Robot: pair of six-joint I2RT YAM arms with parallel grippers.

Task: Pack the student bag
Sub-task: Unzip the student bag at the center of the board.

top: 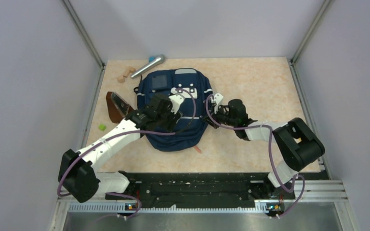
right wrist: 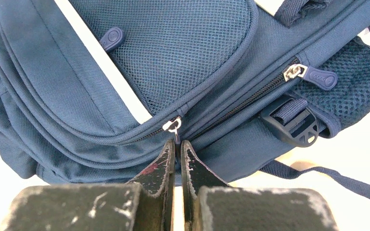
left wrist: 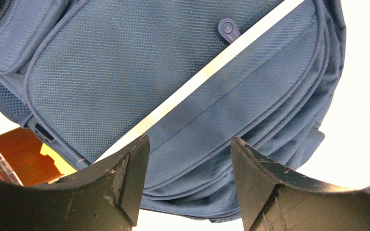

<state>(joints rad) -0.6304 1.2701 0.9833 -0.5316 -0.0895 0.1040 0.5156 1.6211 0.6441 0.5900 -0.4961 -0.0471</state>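
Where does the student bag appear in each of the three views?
Top external: student bag at the centre of the table.
Left wrist: bag fills the frame above the left gripper.
Right wrist: bag fills the upper frame.
Shared landmark: its pale stripe, in both wrist views.

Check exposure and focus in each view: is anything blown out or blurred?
Top external: even light, sharp, no glare on the student bag. Left wrist: bag weave crisp, table blown out to white, fingers dark in the foreground. Right wrist: zipper pull in focus, table also washed out white at the lower corners.
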